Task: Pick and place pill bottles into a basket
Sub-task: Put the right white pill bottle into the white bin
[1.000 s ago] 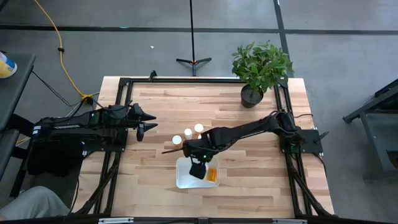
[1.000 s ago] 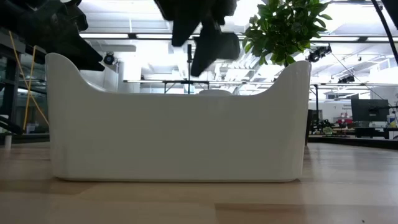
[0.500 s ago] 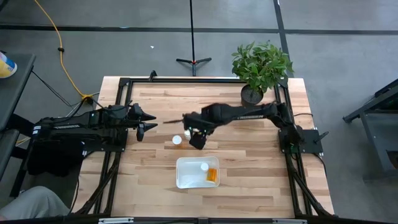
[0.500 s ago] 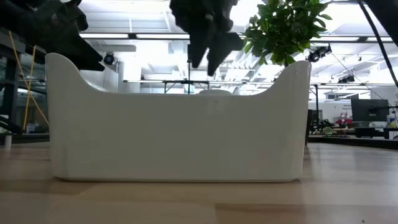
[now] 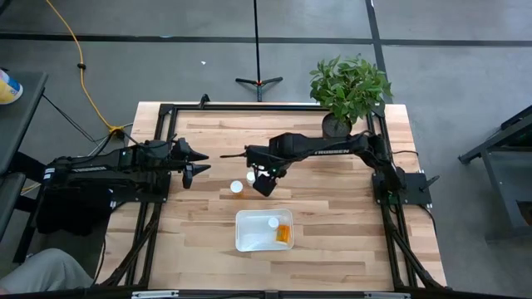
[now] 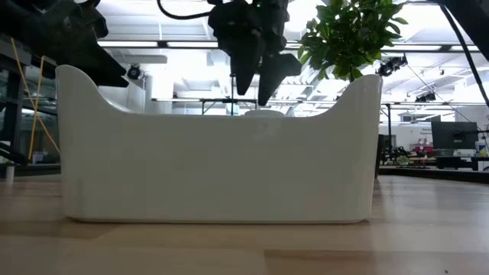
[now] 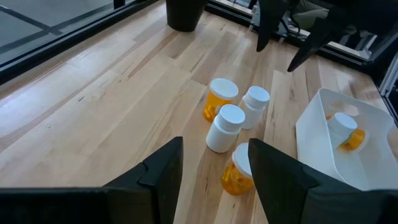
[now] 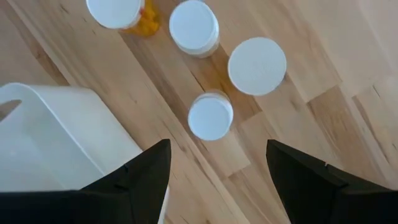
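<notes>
Whereas one second back the right gripper (image 5: 263,177) hung over the basket (image 5: 246,235), it now hovers above the cluster of standing pill bottles (image 7: 231,126); one delivery is judged complete, the next pick beginning.

Item: basket, near table edge. Contents: two pill bottles, an orange one lying on its side, a white one (image 5: 273,223) beside it.

Item: pill bottles remaining on the table, four, upright, close together, just beyond the basket.

Item: right gripper. Fingers spread wide, holding nothing, touching nothing; the nearest white cap (image 8: 210,116) sits between them in the wrist view, below.

Item: left gripper (image 5: 197,162). Fingers apart, empty, waiting at the table's left side.
</notes>
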Controlling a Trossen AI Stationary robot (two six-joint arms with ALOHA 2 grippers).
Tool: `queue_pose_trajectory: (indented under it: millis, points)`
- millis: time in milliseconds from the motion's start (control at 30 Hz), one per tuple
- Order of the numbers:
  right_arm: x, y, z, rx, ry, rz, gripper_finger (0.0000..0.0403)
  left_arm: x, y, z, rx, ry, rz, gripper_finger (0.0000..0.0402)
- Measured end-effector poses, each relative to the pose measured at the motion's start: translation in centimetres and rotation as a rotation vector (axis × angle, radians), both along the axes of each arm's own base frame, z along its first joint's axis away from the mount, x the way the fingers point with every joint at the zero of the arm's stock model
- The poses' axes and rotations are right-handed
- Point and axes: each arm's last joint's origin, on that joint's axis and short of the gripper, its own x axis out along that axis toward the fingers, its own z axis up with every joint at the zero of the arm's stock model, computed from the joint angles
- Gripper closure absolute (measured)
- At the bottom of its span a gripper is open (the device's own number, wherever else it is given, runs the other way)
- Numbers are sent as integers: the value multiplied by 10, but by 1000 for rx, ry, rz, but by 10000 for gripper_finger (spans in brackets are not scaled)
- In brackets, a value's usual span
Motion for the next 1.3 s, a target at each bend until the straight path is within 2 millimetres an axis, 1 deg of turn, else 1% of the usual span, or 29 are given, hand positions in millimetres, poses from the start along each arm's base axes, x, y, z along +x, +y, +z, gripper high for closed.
queue_pose_trajectory:
  millis: [133, 300, 433, 833, 1033, 1300]
  points:
    - [5, -3, -5, 11, -15, -4, 148, 0, 0, 0, 0, 0, 0, 186]
    - [15, -2, -33, 47, 51, 20, 148, 0, 0, 0, 0, 0, 0, 186]
    - [17, -2, -47, 66, 95, 23, 148, 0, 0, -1, -1, 6, 0, 186]
    - [19, -6, -52, 64, 105, 24, 148, -1, 0, -1, -4, 16, -4, 186]
    - [23, -6, -61, 74, 113, 27, 148, -1, 0, -2, -5, 26, -4, 186]
    - [29, -5, -82, 109, 141, 38, 148, -1, 0, -3, -7, 30, -8, 186]
